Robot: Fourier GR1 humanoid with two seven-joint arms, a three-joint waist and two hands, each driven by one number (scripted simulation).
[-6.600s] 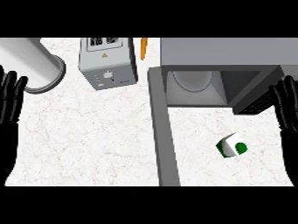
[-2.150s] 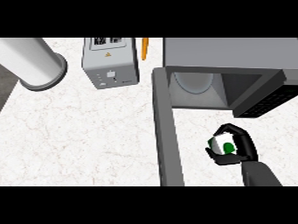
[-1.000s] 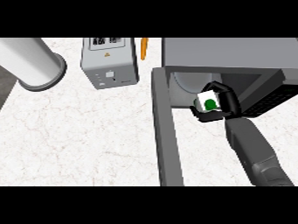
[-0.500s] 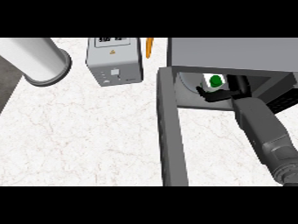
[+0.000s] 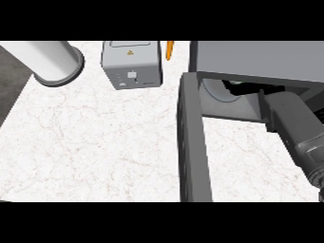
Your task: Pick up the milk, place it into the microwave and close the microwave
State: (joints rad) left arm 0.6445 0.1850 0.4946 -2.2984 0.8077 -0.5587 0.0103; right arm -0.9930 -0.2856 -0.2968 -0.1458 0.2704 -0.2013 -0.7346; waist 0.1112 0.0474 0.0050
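Here, in the head view, the grey boxy microwave (image 5: 270, 59) sat at the upper right of the white marbled counter top (image 5: 94, 142), its dark grey door (image 5: 195, 142) swung open and running down the view as a long upright bar. The pale interior floor of the microwave (image 5: 227, 104) showed just right of that door, under the oven's front edge.

The robot's right grey forearm (image 5: 301, 135) came up from the lower right and ran into the microwave's mouth. Its black right hand (image 5: 243, 86) was mostly hidden under the top edge of the oven; only a dark sliver showed, so whether its fingers were spread or curled could not be told. Nothing showed of the milk carton; it lay inside the microwave, though whether it rested on the floor or was in the hand could not be made out.

At the upper middle stood a grey metal toaster-like box (image 5: 130, 64), with a thin orange stick (image 5: 169, 50) just beside it on the right. At the upper left rose a wide white cylinder (image 5: 49, 59) with a grey rim. The left hand did not show.
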